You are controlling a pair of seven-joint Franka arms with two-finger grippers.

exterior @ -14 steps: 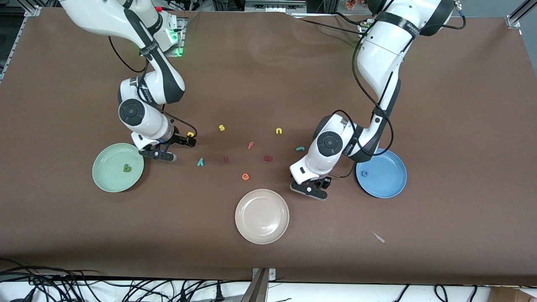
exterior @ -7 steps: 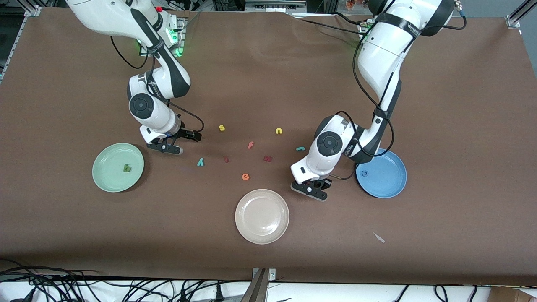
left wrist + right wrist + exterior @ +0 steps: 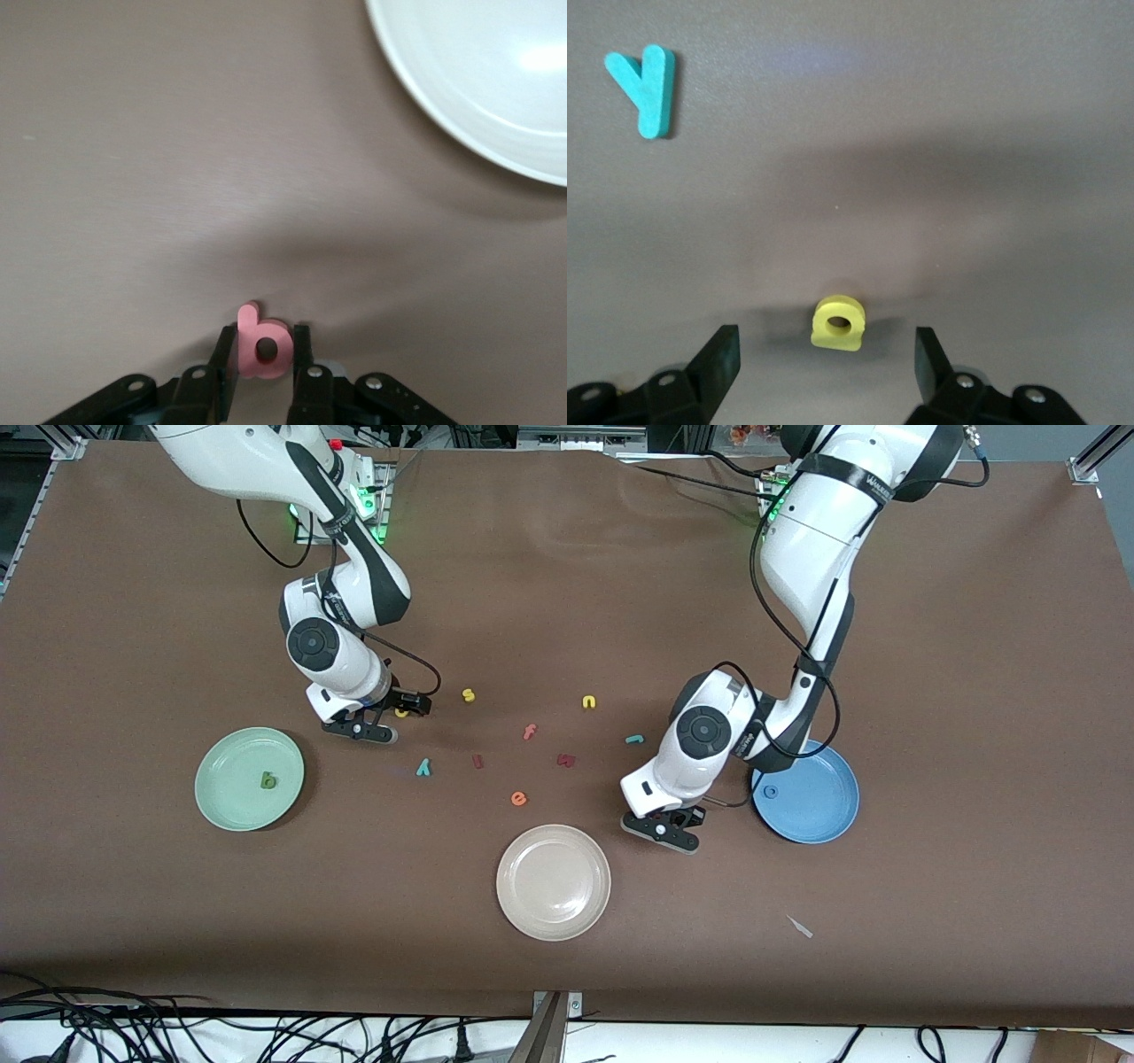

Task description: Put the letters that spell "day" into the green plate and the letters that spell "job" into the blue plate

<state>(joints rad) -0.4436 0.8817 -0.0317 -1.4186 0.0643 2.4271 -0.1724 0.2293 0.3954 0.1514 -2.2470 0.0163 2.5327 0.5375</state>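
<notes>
Fingers of the left end effector [image 3: 264,363] pinch the salmon b [image 3: 262,343] on the surface [image 3: 567,602]; the right end effector [image 3: 827,359], spread wide, straddles the yellow a [image 3: 838,324].

Green plate [image 3: 221,802] holds dark green d [image 3: 267,780]; blue plate [image 3: 824,806] holds blue o [image 3: 771,790]; yellow a [image 3: 402,712], teal y [image 3: 424,767], teal j [image 3: 634,739] lie flat mid-frame; left gripper [image 3: 264,340] clamps salmon b [image 3: 266,351].

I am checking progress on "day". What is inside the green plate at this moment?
Inside the green plate lies one dark green letter d, flat near the middle. The rest of the plate is bare and nothing covers it, so no yellow or teal letter is inside.
</notes>
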